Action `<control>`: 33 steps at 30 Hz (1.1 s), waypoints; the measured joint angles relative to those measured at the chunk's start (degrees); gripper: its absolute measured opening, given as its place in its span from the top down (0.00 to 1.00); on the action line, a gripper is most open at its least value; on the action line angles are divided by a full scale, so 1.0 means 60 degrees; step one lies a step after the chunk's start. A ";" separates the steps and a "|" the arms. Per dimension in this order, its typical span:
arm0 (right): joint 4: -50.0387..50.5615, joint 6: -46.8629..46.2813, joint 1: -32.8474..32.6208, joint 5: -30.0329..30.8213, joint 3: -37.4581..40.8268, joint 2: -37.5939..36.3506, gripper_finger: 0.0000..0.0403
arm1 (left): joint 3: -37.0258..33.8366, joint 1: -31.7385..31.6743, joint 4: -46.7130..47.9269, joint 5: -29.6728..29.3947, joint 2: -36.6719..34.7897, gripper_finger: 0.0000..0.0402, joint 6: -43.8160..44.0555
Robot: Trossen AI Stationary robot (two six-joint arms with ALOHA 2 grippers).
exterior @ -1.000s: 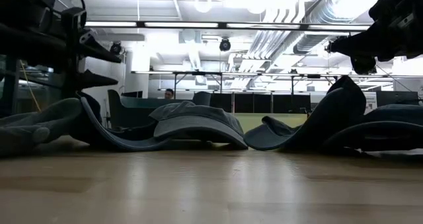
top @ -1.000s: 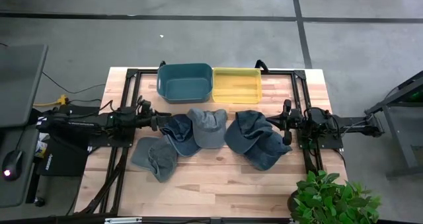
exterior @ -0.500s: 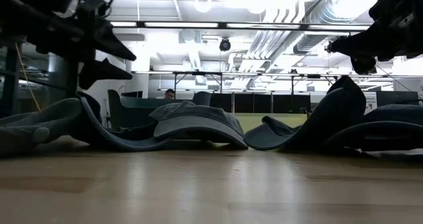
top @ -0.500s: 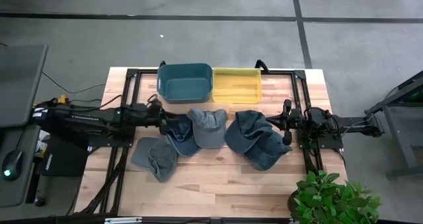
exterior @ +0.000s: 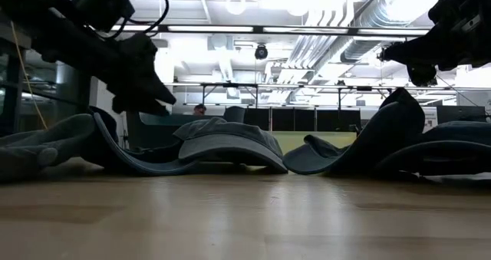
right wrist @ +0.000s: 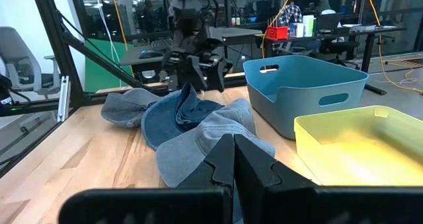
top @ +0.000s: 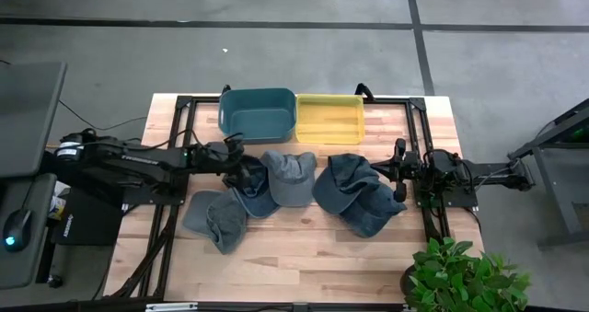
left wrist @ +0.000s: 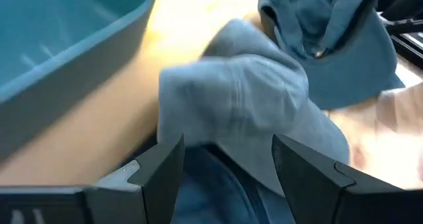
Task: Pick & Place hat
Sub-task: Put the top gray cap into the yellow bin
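Several hats lie in a heap across the middle of the table. Among them are a dark blue hat [top: 250, 185], a grey-blue hat [top: 289, 174] lapping over it, a grey hat [top: 217, 222] nearer the front and blue hats [top: 357, 194] on the right. My left gripper [top: 236, 156] [left wrist: 228, 148] hangs open just above the dark blue hat's left edge. It points toward the grey-blue hat [left wrist: 238, 98] and touches nothing. My right gripper [top: 399, 171] [right wrist: 232, 159] is shut and waits at the right, beside the blue hats.
A teal bin [top: 258, 113] and a yellow bin [top: 329, 118] stand side by side at the table's far edge. Black frame rails [top: 177, 137] run along both sides. A potted plant [top: 460, 275] sits at the near right corner. Bare wood lies in front of the hats.
My left gripper has moved toward the table's right, out over the left edge of the dark blue hat. It has rolled about its own axis and tipped its fingers downward, staying open. The hats have not moved.
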State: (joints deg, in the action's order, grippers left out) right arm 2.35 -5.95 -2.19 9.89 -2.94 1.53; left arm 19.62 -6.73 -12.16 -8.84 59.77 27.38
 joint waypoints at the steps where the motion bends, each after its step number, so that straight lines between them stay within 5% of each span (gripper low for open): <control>1: -0.0002 -0.0001 0.0000 -0.0001 0.0000 0.0001 1.00 | 0.0000 -0.0043 -0.0191 -0.0103 0.0074 0.44 -0.0314; 14: 0.0000 0.0002 0.0001 0.0000 0.0000 0.0002 1.00 | 0.0000 -0.0130 -0.0734 -0.0637 0.0922 0.44 -0.1848; 19: 0.0000 0.0002 0.0000 0.0000 0.0000 0.0002 1.00 | 0.0000 -0.0137 -0.0844 -0.1324 0.1212 0.44 -0.1779; 33: 0.0000 0.0000 0.0000 -0.0004 0.0000 -0.0002 1.00 | 0.0004 -0.0137 -0.1728 -0.1152 0.2446 0.44 -0.1516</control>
State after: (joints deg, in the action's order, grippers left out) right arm 2.35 -5.95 -2.20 9.87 -2.94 1.52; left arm 19.64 -7.55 -22.53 -15.76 74.44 18.28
